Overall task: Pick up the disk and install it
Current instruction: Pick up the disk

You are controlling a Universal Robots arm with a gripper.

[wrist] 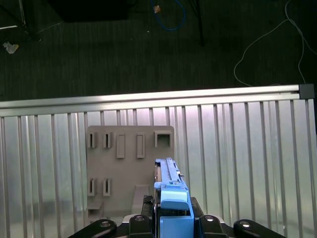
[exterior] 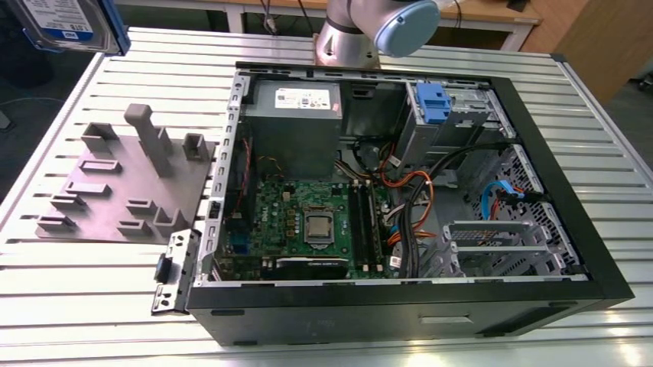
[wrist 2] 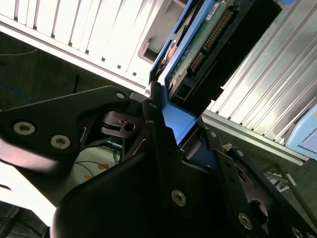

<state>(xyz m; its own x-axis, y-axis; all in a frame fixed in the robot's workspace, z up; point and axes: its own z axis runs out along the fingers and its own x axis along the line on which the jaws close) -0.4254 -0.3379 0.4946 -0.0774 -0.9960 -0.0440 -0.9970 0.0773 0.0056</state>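
The disk [exterior: 63, 21] hangs in the air above the table's far corner at the exterior view's left, its white-and-blue label facing the camera and blue rails along its edges. In the second wrist view my gripper [wrist 2: 181, 121] is shut on the disk [wrist 2: 208, 34], with the black fingers [wrist 2: 154, 106] clamped on the blue rail and the circuit-board side showing. In the first wrist view the disk [wrist: 171, 191] stands edge-on in my gripper [wrist: 172, 218], high above the grey fixture plate [wrist: 129, 163].
An open computer case [exterior: 571, 252] lies on the slatted aluminium table [exterior: 602, 153], holding a grey power-supply box [exterior: 296, 115], a motherboard and a drive cage with a blue latch [exterior: 433, 103]. A grey fixture plate [exterior: 122, 183] with upright posts sits at the case's left.
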